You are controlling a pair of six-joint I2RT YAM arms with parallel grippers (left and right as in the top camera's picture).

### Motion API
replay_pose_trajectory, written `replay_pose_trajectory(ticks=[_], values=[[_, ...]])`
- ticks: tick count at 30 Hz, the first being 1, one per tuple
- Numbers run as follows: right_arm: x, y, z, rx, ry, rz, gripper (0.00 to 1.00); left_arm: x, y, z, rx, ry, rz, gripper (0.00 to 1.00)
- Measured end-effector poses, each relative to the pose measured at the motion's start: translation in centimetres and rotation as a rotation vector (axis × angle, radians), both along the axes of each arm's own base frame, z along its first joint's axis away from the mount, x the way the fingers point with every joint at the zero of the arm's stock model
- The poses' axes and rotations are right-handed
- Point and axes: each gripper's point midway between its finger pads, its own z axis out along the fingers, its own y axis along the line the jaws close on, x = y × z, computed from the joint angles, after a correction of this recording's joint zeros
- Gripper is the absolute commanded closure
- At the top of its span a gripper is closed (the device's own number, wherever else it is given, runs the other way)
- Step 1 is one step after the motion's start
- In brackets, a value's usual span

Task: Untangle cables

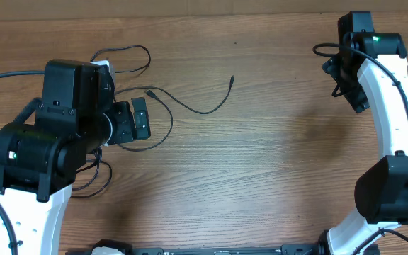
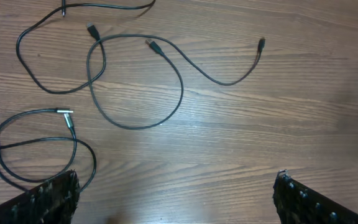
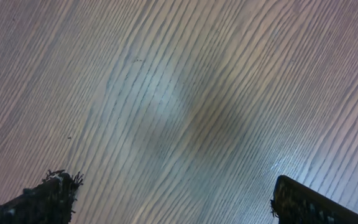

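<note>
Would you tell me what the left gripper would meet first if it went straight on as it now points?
Probably bare table, short of the looped cable; the left gripper hangs well above the table.

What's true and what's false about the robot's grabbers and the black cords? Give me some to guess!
1. The left gripper and the right gripper are both open. True.
2. The left gripper holds a cord. False: it holds nothing; the cords lie on the table.
3. Only bare wood shows under the right gripper. True.
4. The silver-tipped cord lies straight. False: it is coiled in a loop.
</note>
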Motion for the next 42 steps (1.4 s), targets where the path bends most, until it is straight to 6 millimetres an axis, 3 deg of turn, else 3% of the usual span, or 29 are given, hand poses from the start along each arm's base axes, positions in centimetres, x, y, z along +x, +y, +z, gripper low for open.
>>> replay_pose_trajectory(ticks=[4, 9, 13, 17, 21, 25, 28, 32, 35, 38, 41, 42], values=[[0.0, 0.0, 0.0, 0.0, -0.001, 0.0, 0.0, 0.5, 0.0, -0.1, 0.004, -0.005, 0.003, 0.0], [0.0, 0.0, 0.0, 0.0, 0.0, 0.0, 0.0, 4.5, -0.8, 2.3, -0.03, -0.168, 0.005, 0.0], [0.0, 0.0, 0.0, 0.0, 0.0, 0.0, 0.0, 6.5, -1.7, 4.1, -0.062, -0.271, -0.022, 0.0], [0.0, 0.0, 0.0, 0.0, 0.0, 0.0, 0.0, 6.4, -2.2, 4.6, -0.053, -0.296, -0.082, 0.0], [0.0, 0.0, 0.0, 0.0, 0.0, 0.0, 0.0, 4.0, -1.9, 5.2, -0.03, -0.303, -0.121, 0.0], [0.0, 0.0, 0.0, 0.0, 0.0, 0.0, 0.0, -1.9, -0.4, 7.9, -0.008, -0.389, -0.144, 0.01], [0.2, 0.0, 0.0, 0.0, -0.009, 0.0, 0.0, -6.3, 1.3, 8.8, 0.021, -0.435, -0.112, 0.01], [0.6, 0.0, 0.1, -0.001, -0.026, 0.0, 0.0, -9.3, 3.6, 10.4, 0.045, -0.531, -0.014, 0.01], [0.6, 0.0, 0.1, -0.001, -0.026, 0.0, 0.0, -8.1, 4.1, 11.7, 0.041, -0.599, 0.038, 0.0], [0.6, 0.0, 0.1, -0.001, -0.026, 0.0, 0.0, -4.8, 3.7, 11.8, 0.041, -0.633, 0.058, 0.01], [0.6, 0.0, 0.1, -0.001, -0.027, 0.0, 0.0, 0.0, 2.9, 11.3, 0.051, -0.659, 0.067, 0.01], [0.6, 0.0, 0.1, -0.001, -0.026, 0.0, 0.0, 2.7, 2.5, 10.4, 0.056, -0.652, 0.079, 0.0]])
